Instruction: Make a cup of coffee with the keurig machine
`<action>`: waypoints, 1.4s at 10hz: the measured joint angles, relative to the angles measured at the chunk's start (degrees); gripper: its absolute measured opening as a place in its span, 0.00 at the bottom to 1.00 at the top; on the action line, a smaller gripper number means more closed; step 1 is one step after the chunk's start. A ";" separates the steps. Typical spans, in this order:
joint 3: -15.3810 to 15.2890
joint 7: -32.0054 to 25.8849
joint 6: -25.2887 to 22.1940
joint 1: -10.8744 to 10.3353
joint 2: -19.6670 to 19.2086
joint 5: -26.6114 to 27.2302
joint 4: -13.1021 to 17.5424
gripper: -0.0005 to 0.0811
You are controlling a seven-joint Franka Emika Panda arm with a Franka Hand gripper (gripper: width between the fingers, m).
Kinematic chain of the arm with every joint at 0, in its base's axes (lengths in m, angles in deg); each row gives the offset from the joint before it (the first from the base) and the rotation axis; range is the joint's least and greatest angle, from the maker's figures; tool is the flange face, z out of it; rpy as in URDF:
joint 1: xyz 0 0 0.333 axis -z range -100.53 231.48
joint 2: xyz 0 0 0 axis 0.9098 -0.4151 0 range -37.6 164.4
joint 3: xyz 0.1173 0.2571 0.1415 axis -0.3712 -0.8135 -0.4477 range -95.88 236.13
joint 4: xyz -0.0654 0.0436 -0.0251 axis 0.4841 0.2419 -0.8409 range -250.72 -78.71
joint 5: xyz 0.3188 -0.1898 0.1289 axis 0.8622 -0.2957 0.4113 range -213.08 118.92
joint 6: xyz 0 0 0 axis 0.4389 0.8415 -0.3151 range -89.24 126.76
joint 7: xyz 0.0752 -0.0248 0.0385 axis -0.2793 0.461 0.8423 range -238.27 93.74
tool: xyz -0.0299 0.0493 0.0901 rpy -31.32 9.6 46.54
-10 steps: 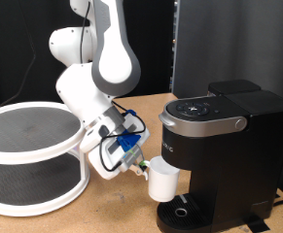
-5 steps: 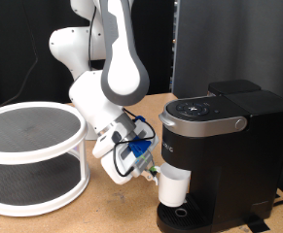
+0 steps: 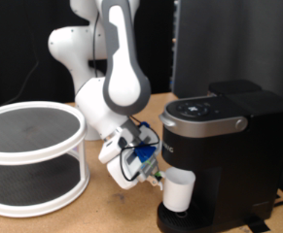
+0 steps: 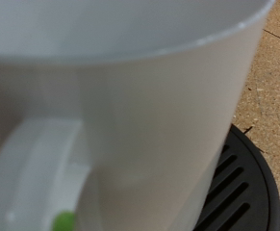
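Round rack: a white two-level round rack (image 3: pixel 29 155) with dark mesh shelves fills the lower left of the exterior view; both shelves show nothing on them.
Table: a light brown wooden table (image 3: pixel 102 209) runs across the bottom of the frame, under the rack and the machine.
Robot arm: the white arm (image 3: pixel 117 78) comes down from the top centre and bends to the lower right, toward the machine.
Gripper: the gripper (image 3: pixel 157 176), with blue parts and cables near it, sits in the lower centre of the exterior view, just left of the cup and touching its side.
Fingers: they are nearly shut and clamp the cup by its handle.
Cup: the cup (image 3: pixel 178 190) stands upright at the lower centre-right, under the front overhang of the machine and above its round base. In the wrist view the cup (image 4: pixel 130 106) fills nearly the whole picture, with its handle (image 4: pixel 38 183) at the lower left and a small green spot on it.
Drip base: the black ribbed drip base (image 4: pixel 238 188) shows at the lower right of the wrist view, just beside the cup.
Keurig machine: the keurig machine (image 3: pixel 224 146) takes the right side of the exterior view; its silver-rimmed lid is down.
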 joint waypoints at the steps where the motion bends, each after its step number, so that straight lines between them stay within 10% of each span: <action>1: -0.11 -0.66 0.00 -0.03 -0.40 0.78 0.24 0.09; 9: -0.65 -5.49 0.00 -0.05 -3.68 5.66 3.19 0.09; 10: -0.65 -5.61 0.00 -0.05 -4.02 5.67 3.17 0.36; 13: -0.57 -5.15 -0.85 0.38 -3.72 3.78 1.99 0.60; 14: -0.55 -5.14 -1.18 0.54 -2.48 3.52 1.02 0.98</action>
